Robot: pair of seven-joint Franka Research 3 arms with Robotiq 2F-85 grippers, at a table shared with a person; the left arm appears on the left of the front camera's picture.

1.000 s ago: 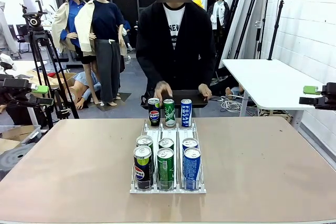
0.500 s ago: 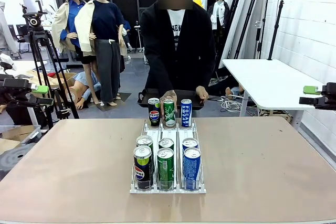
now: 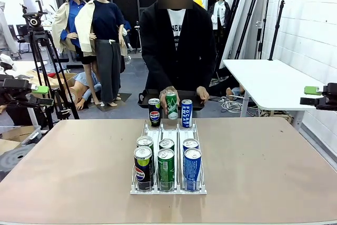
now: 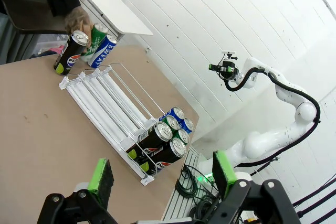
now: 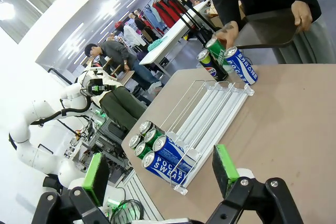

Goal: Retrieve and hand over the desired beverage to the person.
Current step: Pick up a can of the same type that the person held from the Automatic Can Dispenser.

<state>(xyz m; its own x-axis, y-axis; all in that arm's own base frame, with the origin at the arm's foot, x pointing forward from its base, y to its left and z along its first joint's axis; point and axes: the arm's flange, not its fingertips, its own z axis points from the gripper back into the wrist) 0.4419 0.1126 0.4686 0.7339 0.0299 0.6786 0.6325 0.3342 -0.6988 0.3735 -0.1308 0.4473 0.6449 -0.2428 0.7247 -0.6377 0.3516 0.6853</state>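
Note:
The person (image 3: 176, 40) stands at the table's far side. One hand (image 3: 169, 94) grips a green can (image 3: 171, 105) and holds it tilted, just beyond the far end of the white rack (image 3: 168, 130). The other hand holds a black tray (image 3: 192, 98). A black Pepsi can (image 3: 154, 112) and a blue Pocari can (image 3: 186, 113) stand on either side of the green one. Several more cans (image 3: 167, 164) fill the rack's near end. My left gripper (image 3: 36, 93) hangs open off the table's left side. My right gripper (image 3: 311, 96) hangs open off the right side. Both hold nothing.
The left wrist view has its open fingers (image 4: 101, 176) low, the rack (image 4: 107, 103) beyond them, and the right arm (image 4: 283, 90) by a white wall. In the right wrist view the tray (image 5: 268, 27) shows above the table edge. A camera tripod (image 3: 39, 40) stands at left, a white side table (image 3: 268, 80) at right.
The person's hand closed on the green can and lifted it off the table just beyond the rack's far end, tilting it. The tray stayed at the table edge. Both grippers stayed still.

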